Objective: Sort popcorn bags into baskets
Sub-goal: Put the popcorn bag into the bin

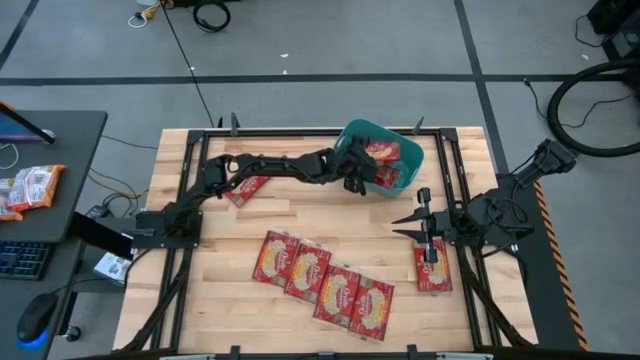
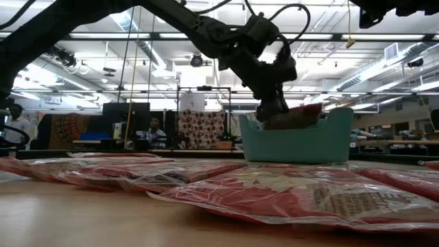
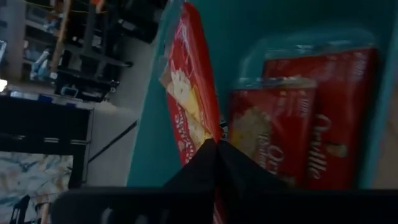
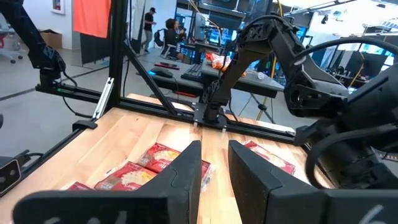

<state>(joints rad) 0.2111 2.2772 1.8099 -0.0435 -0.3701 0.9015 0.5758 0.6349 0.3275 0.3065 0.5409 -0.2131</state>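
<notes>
Bright ceiling strip lights, backlit low view, blurred foreground packets.

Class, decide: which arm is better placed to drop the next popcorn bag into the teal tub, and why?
Left. Its tool is over the teal tub, pinching a popcorn bag. The right tool waits empty at the table's right side.

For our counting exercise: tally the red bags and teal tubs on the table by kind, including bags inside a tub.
Red bags: 9
Teal tubs: 1
Total: 10
</notes>
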